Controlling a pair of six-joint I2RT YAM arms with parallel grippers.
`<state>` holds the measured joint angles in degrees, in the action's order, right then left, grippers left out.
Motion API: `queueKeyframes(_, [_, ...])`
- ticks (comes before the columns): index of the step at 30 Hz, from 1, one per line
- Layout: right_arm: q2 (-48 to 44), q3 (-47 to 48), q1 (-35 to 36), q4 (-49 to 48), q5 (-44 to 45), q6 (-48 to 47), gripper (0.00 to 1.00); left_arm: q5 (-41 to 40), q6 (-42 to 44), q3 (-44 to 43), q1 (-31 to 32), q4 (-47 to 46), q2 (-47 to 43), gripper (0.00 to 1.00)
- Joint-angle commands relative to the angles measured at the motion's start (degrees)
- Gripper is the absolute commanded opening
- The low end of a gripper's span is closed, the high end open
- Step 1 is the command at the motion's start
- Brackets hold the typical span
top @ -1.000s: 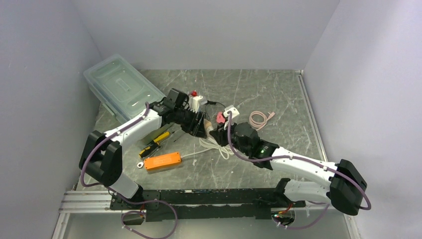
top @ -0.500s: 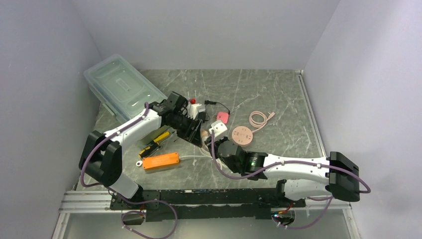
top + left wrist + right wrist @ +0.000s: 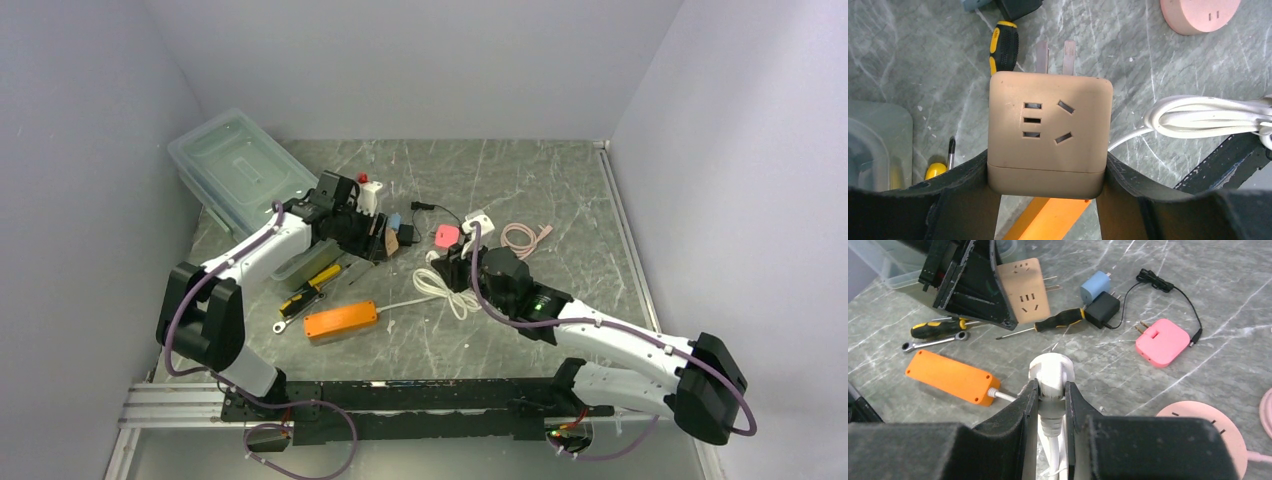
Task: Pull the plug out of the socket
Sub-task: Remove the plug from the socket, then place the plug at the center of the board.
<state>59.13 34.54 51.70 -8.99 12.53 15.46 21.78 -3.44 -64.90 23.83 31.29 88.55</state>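
Observation:
My left gripper [image 3: 1048, 175] is shut on a tan cube socket [image 3: 1049, 132] and holds it above the table, with its two metal prongs pointing away. The socket's faces are bare, with no plug in them. It also shows in the right wrist view [image 3: 1029, 290] and in the top view [image 3: 391, 241]. My right gripper [image 3: 1050, 390] is shut on a white round plug [image 3: 1050, 371]. Its white cable [image 3: 440, 290] is coiled and runs to an orange power strip [image 3: 340, 322]. Plug and socket are apart, with a gap between the two grippers [image 3: 385, 232] [image 3: 447, 268].
A clear lidded bin [image 3: 240, 170] stands at the back left. A yellow-black screwdriver [image 3: 1058, 320], a wrench [image 3: 933, 342], blue [image 3: 1095, 286], black [image 3: 1103, 310] and pink [image 3: 1162, 342] adapters, a round pink socket [image 3: 1208, 430] and a pink cable coil [image 3: 520, 240] lie about.
The two grippers have drawn apart. The left moved back and left with the tan socket. The right moved only a little to the right with the white plug, dragging the cable and orange strip slightly.

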Motion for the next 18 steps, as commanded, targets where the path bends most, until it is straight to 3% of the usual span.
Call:
queueKeyframes(1, [-1.61, 1.01, 0.08, -1.32, -0.80, 0.07, 0.00, 2.75, 0.64, -0.18, 0.33, -3.65, -2.55, 0.00])
queueKeyframes(5, [-1.95, 3.23, -1.85, 3.55, 4.91, 0.09, 0.00, 7.06, -0.07, -0.40, 0.41, -3.84, -2.08, 0.00])
queueKeyframes(9, [-4.23, 6.93, -8.26, 10.04, 8.50, -1.04, 0.00, 8.35, -0.51, 0.05, 0.72, -4.70, -3.59, 0.00])
queueKeyframes(18, [-0.05, 17.71, -32.38, 17.12, 5.83, -2.44, 0.00, 9.22, -1.70, 1.66, 0.94, -5.71, -6.47, 0.00])
